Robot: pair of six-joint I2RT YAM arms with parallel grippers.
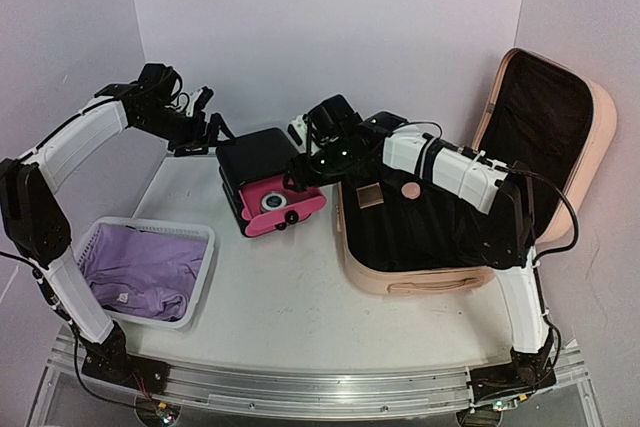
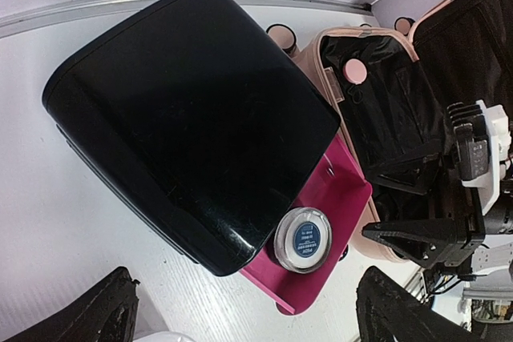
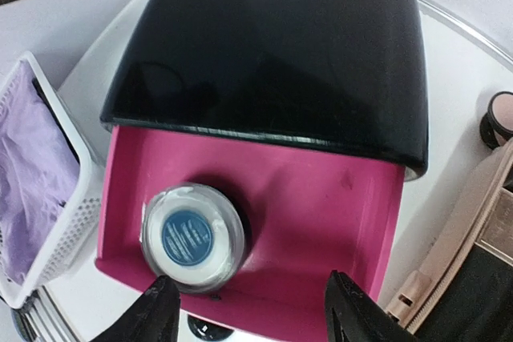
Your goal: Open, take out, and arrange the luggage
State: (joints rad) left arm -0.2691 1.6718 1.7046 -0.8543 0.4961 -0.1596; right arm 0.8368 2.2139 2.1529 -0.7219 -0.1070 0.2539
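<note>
The peach-pink luggage (image 1: 420, 282) lies open at the right, its lid (image 1: 600, 137) raised against the wall and its black lining showing. It also shows in the left wrist view (image 2: 385, 102) and the right wrist view (image 3: 469, 226). My right gripper (image 1: 298, 169) is open and empty, hovering over the pulled-out pink drawer (image 3: 321, 198) of a black box (image 1: 258, 157), its fingertips (image 3: 156, 314) straddling the drawer's front edge. A round white jar with a blue label (image 3: 191, 234) sits in the drawer. My left gripper (image 1: 208, 127) is open and empty, behind and left of the box.
A white mesh basket (image 1: 205, 247) holding purple cloth (image 1: 140, 272) stands at the front left. The black box fills much of the left wrist view (image 2: 192, 110), with the jar (image 2: 303, 238) at its drawer. The back and side walls stand close.
</note>
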